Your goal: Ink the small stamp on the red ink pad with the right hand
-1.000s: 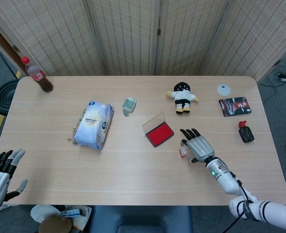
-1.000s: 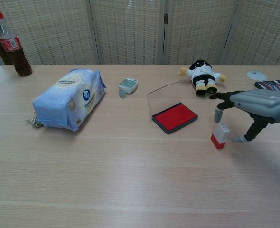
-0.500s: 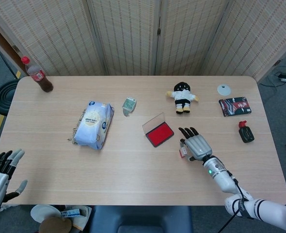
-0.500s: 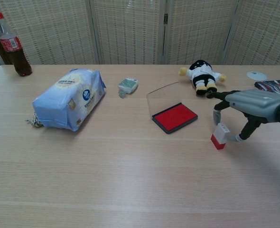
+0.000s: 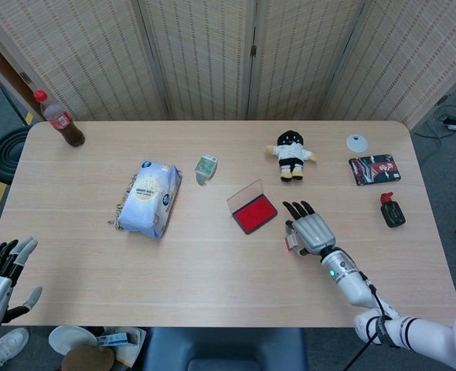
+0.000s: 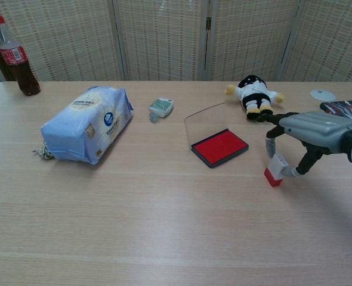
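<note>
The small stamp (image 6: 275,169), white with a red base, stands slightly tilted on the table right of the red ink pad (image 6: 220,146). My right hand (image 6: 310,128) arches over it, a finger touching its left top and the thumb pressed to its right side, so it is pinched. From the head view the stamp (image 5: 291,243) peeks out at the left edge of my right hand (image 5: 313,232), just below and right of the ink pad (image 5: 254,213) with its clear lid raised. My left hand (image 5: 1,280) hangs beyond the table's near left corner, fingers apart and empty.
A plush doll (image 5: 291,154) lies behind the ink pad. A black bottle (image 5: 392,209), a red-black packet (image 5: 374,169) and a white disc (image 5: 356,143) sit to the right. A wipes pack (image 5: 149,198), small green item (image 5: 205,165) and cola bottle (image 5: 59,120) lie to the left.
My right hand has shifted slightly left and lowered, and its finger and thumb have drawn in onto the stamp. The left hand has barely moved.
</note>
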`<state>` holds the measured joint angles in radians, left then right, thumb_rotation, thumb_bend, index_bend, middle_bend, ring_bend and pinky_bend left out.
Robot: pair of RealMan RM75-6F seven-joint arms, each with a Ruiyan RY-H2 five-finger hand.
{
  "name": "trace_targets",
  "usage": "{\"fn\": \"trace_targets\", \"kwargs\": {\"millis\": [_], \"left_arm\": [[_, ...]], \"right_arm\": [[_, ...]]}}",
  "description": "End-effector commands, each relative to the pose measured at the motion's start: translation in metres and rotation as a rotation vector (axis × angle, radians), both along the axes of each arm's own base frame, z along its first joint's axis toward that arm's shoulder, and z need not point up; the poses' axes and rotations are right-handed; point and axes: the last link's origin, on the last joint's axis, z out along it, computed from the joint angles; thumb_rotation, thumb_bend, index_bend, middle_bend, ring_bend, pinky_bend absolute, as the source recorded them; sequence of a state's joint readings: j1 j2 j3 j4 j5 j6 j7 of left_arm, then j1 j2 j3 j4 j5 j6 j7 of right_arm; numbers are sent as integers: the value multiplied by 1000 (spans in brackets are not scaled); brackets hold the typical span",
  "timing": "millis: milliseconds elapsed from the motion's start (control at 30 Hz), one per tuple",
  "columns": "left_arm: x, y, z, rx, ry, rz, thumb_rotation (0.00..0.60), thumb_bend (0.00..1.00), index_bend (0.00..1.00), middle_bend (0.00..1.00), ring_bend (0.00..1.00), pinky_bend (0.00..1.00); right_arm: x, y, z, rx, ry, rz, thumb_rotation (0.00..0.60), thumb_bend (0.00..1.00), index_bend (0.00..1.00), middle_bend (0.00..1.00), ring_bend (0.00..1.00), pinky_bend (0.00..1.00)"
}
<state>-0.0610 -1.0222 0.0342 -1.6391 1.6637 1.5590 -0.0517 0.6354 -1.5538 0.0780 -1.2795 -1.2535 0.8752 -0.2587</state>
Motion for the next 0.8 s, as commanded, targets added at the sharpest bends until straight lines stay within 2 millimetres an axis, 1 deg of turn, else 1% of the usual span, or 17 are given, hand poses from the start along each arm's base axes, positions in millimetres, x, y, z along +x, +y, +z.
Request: {"fn": "trace_targets", "kwargs": {"millis": [33,133,167,233,367,633,733,800], "left_arm": [[0,0,0,2,-1,-3,600,341,0,0,0,32],[1,-1,1,5,-5,-9,600,340,0,0,0,32],[1,-1,1,4,-5,-10,600,341,0,0,0,33],[1,-1,1,4,-3,-10,600,341,0,0,0,33],[1,-1,0,-1,-3,-7,600,340,0,0,0,33],[0,-1,3,5,-17,-11,600,340,0,0,0,33],[0,-2,5,6,-23,-14,600,340,0,0,0,33],[0,-2,6,8,-26,-16,600,340,0,0,0,33]], "right_arm": [[2,-1,1,-12,-5,4,600,241,635,0,0,0],[3,-1,2,-20,-8,6,600,252,726,21,0,0],[4,-2,2,-21,-11,6,600,254,741,33,0,0],[6,-3,3,-26,-17,7,600,254,750,41,0,0],[16,-12,3,-41,-49,3,600,253,753,69,4,0],[44,-31,-3,-73,-51,25,600,254,766,214,96,0],[49,-34,-4,-80,-52,24,600,254,771,259,124,0],[52,-36,-5,-82,-50,24,600,254,773,267,129,0]]}}
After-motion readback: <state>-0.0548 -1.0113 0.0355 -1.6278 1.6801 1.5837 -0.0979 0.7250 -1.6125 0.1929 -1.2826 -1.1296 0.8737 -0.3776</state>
